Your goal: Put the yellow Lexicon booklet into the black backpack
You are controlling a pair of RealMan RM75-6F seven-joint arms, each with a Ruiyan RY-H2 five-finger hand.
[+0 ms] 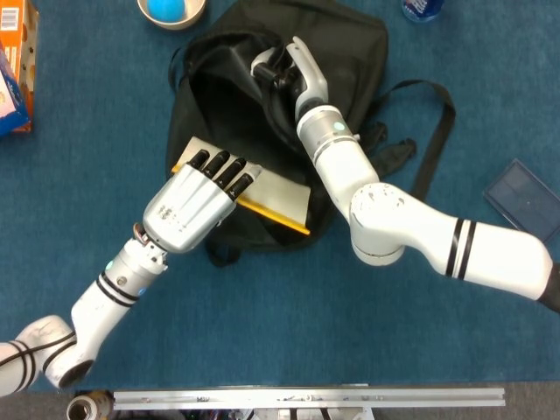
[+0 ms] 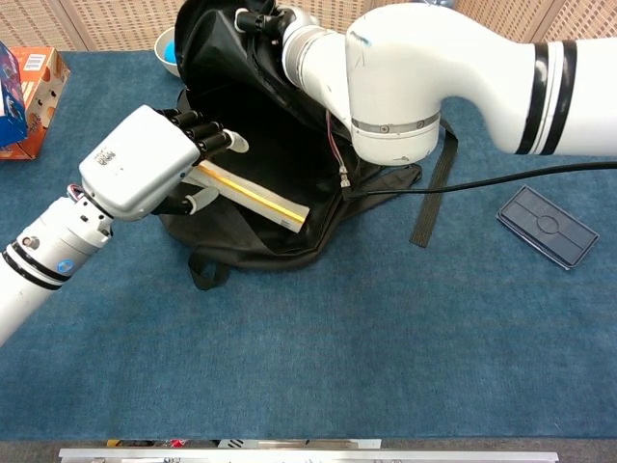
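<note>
Black backpack (image 1: 350, 52) lies open, flap pulled up by right hand (image 1: 284, 66), fingers clamped on the rim. Left hand (image 2: 145, 169) holds yellow booklet (image 1: 276, 199), fingers over its top, thumb beneath. Booklet tilts past the fingertips into the opening.

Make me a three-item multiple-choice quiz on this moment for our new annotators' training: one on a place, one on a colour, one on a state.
1. Where does the yellow booklet lie?
A. at the black backpack's open mouth
B. beside the dark flat case
C. on the orange box

2. What colour is the object in the bowl behind the backpack?
A. red
B. blue
C. green

3. What is the right hand doing?
A. resting flat on the table
B. holding the booklet
C. gripping the backpack's upper edge

Answers: 1 A, the left hand holds it there; 2 B, it shows blue in the head view; 3 C, its fingers close on the black fabric.
</note>
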